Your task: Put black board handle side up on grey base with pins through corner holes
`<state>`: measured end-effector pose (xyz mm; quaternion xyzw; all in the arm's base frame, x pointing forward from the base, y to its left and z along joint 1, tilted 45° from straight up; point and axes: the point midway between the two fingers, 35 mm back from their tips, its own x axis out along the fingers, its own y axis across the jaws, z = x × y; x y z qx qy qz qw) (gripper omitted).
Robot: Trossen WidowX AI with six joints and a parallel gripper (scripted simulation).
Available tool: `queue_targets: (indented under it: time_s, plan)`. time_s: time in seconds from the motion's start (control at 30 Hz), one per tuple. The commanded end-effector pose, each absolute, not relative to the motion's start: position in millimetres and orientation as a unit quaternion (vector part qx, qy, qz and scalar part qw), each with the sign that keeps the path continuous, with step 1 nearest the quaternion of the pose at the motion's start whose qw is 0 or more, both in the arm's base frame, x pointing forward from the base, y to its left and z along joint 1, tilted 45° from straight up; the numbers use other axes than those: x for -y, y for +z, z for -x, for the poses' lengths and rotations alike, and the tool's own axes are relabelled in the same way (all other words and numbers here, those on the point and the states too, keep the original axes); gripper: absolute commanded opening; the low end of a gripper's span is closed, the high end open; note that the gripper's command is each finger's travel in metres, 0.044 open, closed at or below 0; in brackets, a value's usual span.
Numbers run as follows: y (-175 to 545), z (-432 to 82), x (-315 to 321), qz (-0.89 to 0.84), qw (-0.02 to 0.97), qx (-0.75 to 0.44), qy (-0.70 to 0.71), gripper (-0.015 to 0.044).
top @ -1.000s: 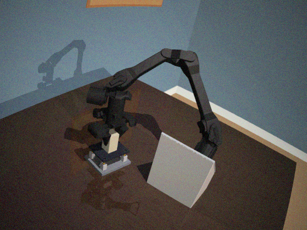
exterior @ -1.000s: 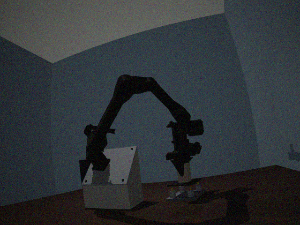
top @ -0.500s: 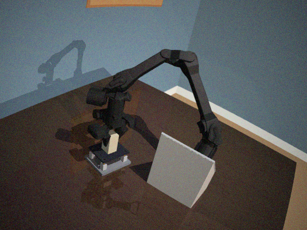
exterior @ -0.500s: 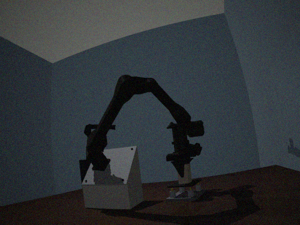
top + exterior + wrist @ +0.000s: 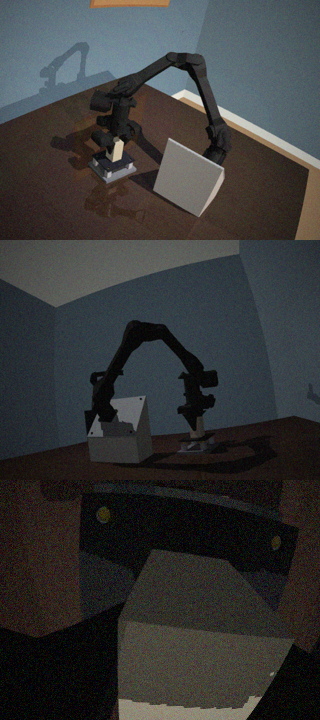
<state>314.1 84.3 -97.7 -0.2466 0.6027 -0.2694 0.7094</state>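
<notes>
Brown table [image 5: 245, 186] [image 5: 46, 459], fingers [image 5: 111, 147] [image 5: 194, 422] part-open, pinching the black board's [image 5: 99, 156] [image 5: 196, 439] [image 5: 190, 520] pale handle [image 5: 117, 151] [image 5: 200, 427] [image 5: 200, 665].

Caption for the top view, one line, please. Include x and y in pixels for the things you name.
The gripper [image 5: 111, 148] [image 5: 195, 427] grips the handle [image 5: 117, 151] [image 5: 200, 427] [image 5: 200, 655] of the black board [image 5: 100, 156] [image 5: 196, 439] [image 5: 190, 520], seated on the grey base [image 5: 106, 180] [image 5: 189, 452].
</notes>
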Motion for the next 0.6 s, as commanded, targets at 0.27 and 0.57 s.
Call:
queue_targets:
  time_s: [0.27, 0.57]
  plan:
    - [-97.3, -314.2, -84.4, 0.246, 0.710, -0.603, -0.270, 0.0289]
    - [-81.1, -311.5, -100.7, 0.246, 0.710, -0.603, -0.269, 0.0440]
